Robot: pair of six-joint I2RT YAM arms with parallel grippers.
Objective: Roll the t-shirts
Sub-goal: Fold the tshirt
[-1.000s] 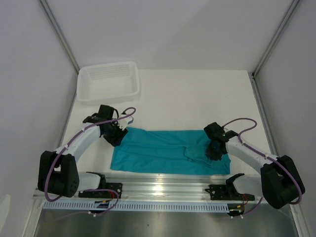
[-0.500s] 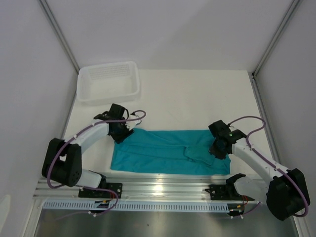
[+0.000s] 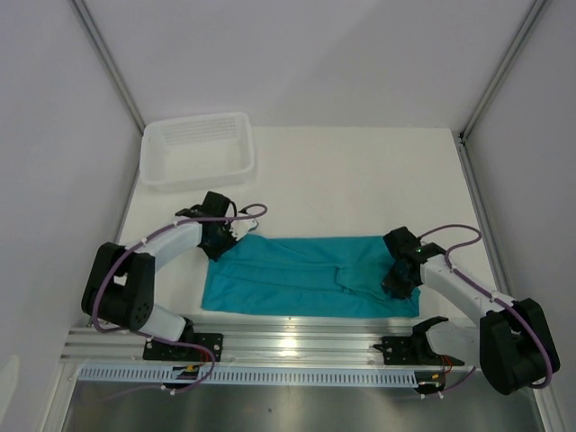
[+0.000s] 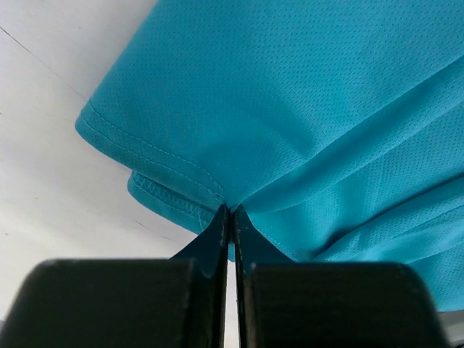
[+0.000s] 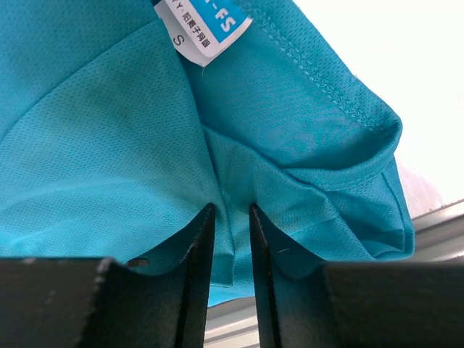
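The left hand (image 3: 227,239) in the top view sits at the far left corner of the t-shirt (image 3: 306,274), and the right hand (image 3: 396,283) sits near the shirt's right end. The shirt is folded into a long strip and lies flat on the table (image 3: 360,180), close to the near edge. Its long side runs from left to right, so it stretches from one hand to the other. The left hand is right at its own end, and the right hand is a little way in from the other. The white basket (image 3: 198,148) stands well apart in the far left corner, and nothing shows inside it. In the left wrist view, the left hand (image 4: 229,214) is pressed together and pinches the edge of the shirt (image 4: 290,109) next to the stitched hem corner. The cloth spreads away from the hand, up and to the right, with white table (image 4: 43,145) on the left. In the right wrist view, the right hand (image 5: 230,217) is nearly closed, with only a thin gap. The shirt (image 5: 87,159) lies loose beneath that gap, so I think it is not yet pinching the cloth. The white label (image 5: 203,27) with an S lies just past the fingers, so this is the neck end. I think a roll has to travel along the long side, from one end toward the other.
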